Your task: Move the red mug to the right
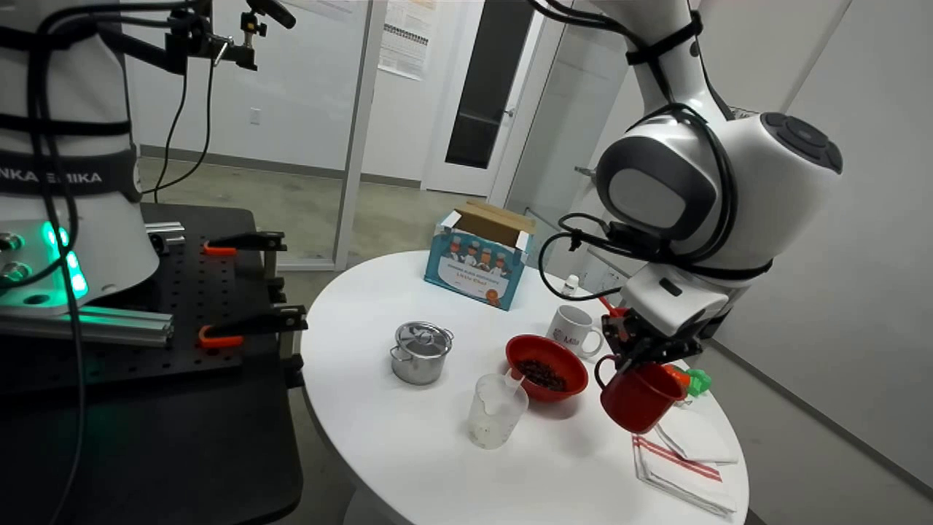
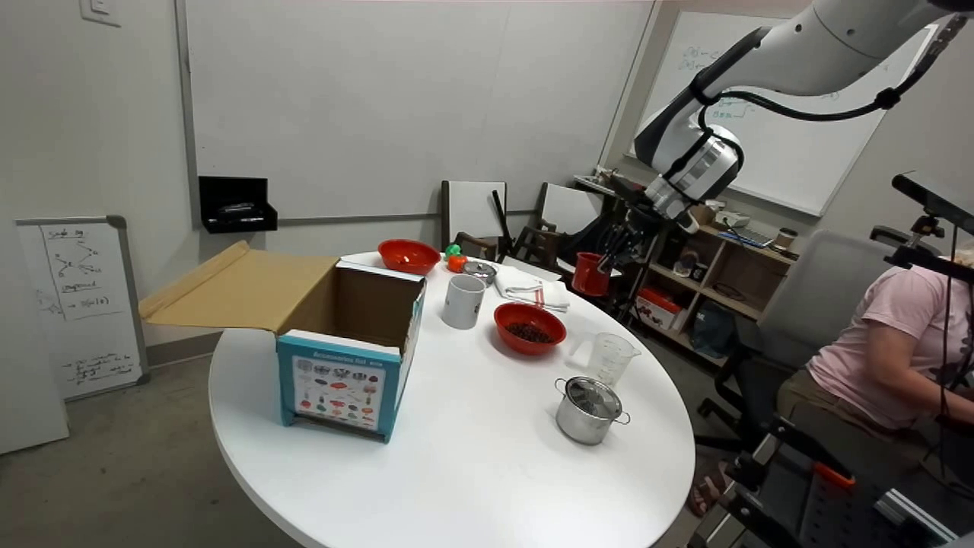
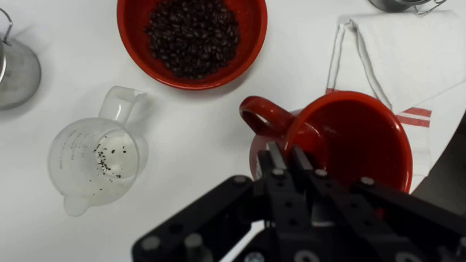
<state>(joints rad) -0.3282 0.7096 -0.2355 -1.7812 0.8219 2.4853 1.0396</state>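
Soft shadows fall on the brightly lit table; the claw looks blurred

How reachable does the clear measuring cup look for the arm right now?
Probably no: the gripper holds the red mug by its rim and would need to release it first. Otherwise the way looks free; nothing covers the measuring cup in the wrist view.
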